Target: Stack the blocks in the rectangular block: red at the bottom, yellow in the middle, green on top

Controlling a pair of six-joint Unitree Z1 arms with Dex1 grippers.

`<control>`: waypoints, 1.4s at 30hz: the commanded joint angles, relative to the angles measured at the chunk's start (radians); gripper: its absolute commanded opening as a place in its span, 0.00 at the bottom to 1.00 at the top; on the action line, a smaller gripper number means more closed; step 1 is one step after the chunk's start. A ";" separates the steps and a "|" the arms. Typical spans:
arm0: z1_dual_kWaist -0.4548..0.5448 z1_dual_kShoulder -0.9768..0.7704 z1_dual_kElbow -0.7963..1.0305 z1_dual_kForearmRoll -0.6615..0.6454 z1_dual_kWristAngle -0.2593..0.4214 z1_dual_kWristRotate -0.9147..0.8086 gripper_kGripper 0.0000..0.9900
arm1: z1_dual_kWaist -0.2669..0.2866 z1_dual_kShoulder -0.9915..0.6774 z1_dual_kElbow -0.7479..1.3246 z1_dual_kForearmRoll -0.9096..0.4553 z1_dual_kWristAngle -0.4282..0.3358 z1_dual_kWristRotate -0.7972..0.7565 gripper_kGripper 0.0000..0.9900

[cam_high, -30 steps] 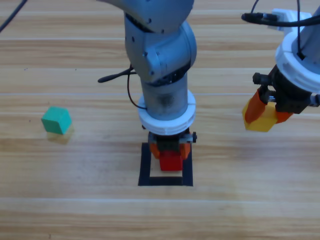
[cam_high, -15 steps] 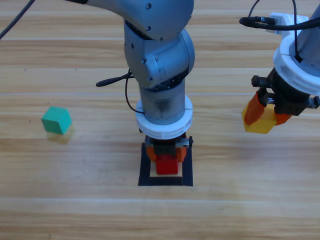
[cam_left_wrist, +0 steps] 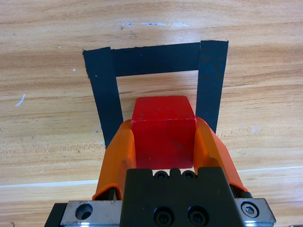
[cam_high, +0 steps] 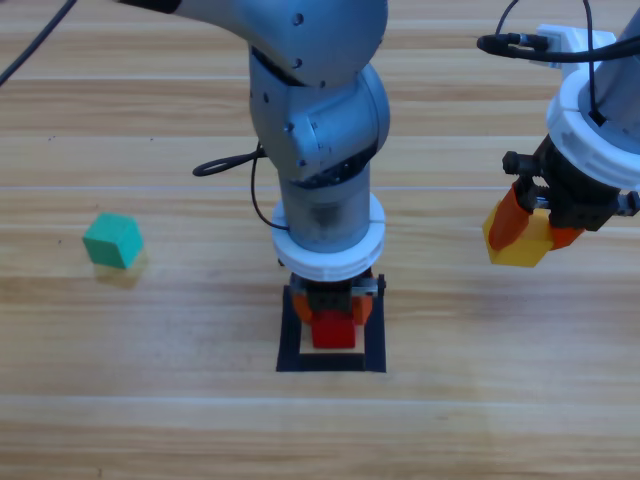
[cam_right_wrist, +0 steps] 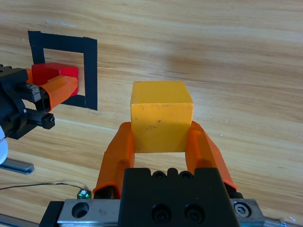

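Lowered since a second ago, the left gripper [cam_left_wrist: 162,142] is pinching the red cube [cam_left_wrist: 163,130] inside the black tape square [cam_left_wrist: 106,99], while the right gripper [cam_right_wrist: 161,137] is clamping the yellow cube [cam_right_wrist: 161,116] aloft well right of that square, the green cube [cam_high: 112,240] sitting on open wood far to its left.

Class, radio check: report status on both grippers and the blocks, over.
Left gripper shut on red cube, inside the tape square. Right gripper shut on yellow cube, held off to the right. Green cube untouched, far left. Nothing in the way.
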 commanded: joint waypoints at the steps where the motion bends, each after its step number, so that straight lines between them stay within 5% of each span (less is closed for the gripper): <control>1: -0.039 0.066 0.015 -0.013 0.012 -0.001 0.00 | 0.031 0.055 -0.004 -0.004 -0.012 -0.003 0.01; 42: -0.043 0.081 0.044 -0.030 0.029 0.007 0.00 | 0.031 0.055 -0.010 -0.004 -0.013 -0.023 0.01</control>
